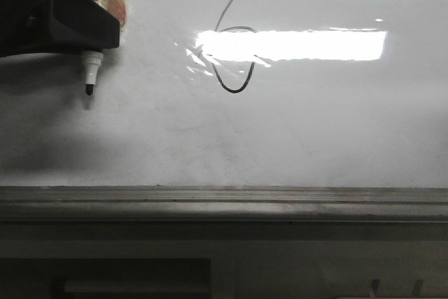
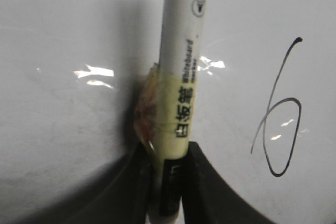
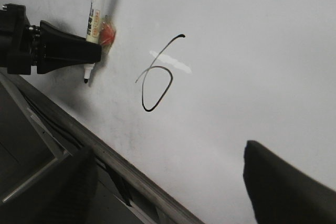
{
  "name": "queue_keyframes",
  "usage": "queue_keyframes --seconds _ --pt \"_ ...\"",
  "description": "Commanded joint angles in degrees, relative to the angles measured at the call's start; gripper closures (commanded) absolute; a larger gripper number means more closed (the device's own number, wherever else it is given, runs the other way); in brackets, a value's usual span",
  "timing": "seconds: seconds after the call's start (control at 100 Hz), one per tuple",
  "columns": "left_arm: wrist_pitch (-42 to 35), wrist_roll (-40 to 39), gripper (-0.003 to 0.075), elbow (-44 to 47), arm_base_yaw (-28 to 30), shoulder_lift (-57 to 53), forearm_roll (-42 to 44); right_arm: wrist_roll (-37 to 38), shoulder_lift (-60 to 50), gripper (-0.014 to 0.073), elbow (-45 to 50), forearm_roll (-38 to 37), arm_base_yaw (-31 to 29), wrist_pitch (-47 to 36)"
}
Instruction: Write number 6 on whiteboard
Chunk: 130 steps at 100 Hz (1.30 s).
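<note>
a glossy whiteboard (image 1: 315, 124) fills the front view, faintly smudged, with a bright rectangular glare (image 1: 290, 45) across its middle and a grey metal rail (image 1: 224, 201) along its lower edge. the number 6 (image 1: 234, 40) is drawn on it in thin black line, a long curved stroke running down into a narrow loop; the glare cuts across the loop. well to the left of the number, the left claw (image 1: 84, 22) is clamped on a white marker (image 1: 90, 75), whose black tip points downward, just off or at the board; i cannot tell if it touches. yellowish tape (image 2: 168, 114) wraps the marker's barrel just above the black fingers (image 2: 202, 182). the right claw (image 3: 168, 192) sits spread wide with nothing between its fingers, away from the number.
</note>
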Motion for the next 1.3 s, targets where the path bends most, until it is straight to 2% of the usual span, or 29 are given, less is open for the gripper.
queue_keyframes --seconds 0.0,0.09,0.16,0.32,0.35,0.44,0.76,0.86,0.91,0.98,1.02,1.11,1.13,1.29 --pt "-2.22 -0.32 0.0734 -1.59 0.18 0.03 0.09 0.18 0.08 0.0076 -1.44 2.24 -0.43 -3.20" --pt "-2.22 -0.32 0.0673 -1.59 0.18 0.03 0.09 0.18 0.08 0.0076 -1.44 2.24 -0.43 -3.20" --pt "-2.22 -0.32 0.0570 -1.59 0.18 0.03 0.09 0.18 0.08 0.0076 -1.44 2.24 -0.43 -3.20" --pt "-2.22 0.33 0.0229 -1.59 0.18 -0.11 0.20 0.18 0.08 0.0075 -1.44 2.24 -0.43 -3.20" --pt "-2.22 0.33 0.0186 -1.59 0.18 -0.40 0.67 0.18 0.08 0.0075 -1.44 2.24 -0.43 -3.20" --pt "-1.85 0.33 0.0129 -1.59 0.18 -1.98 3.18 0.18 0.08 0.0075 -1.44 2.24 -0.43 -3.20" --pt "5.31 10.99 0.0134 -0.47 0.18 -16.25 4.97 0.18 -1.63 0.0076 -1.44 6.24 -0.43 -5.48" --pt "7.62 13.20 0.0167 -0.24 0.18 -21.53 5.09 0.18 -1.63 0.0086 -1.44 9.48 -0.43 -7.64" --pt "8.51 13.45 0.0220 -0.24 0.18 -23.62 5.24 0.18 -1.63 0.0129 -1.44 10.43 -0.43 -8.47" --pt "10.59 13.73 0.0331 -0.24 0.18 -26.36 5.72 0.18 -1.77 0.0262 -1.44 11.47 -0.43 -8.82" --pt "12.62 13.73 0.0407 -0.24 0.18 -27.90 6.60 -0.21 -2.05 0.0380 -1.44 11.50 -0.43 -8.82" --pt "18.73 13.73 0.0656 0.62 0.18 -30.74 7.80 -3.27 -4.13 0.0671 -0.94 11.60 -0.43 -9.00" --pt "19.75 13.73 0.0737 1.03 0.18 -31.66 7.80 -3.41 -4.87 0.0657 -0.63 11.75 -0.43 -9.26" --pt "20.59 14.47 0.0741 6.46 0.18 -37.76 7.87 -8.98 -13.61 0.0645 4.03 11.75 -0.43 -10.58"
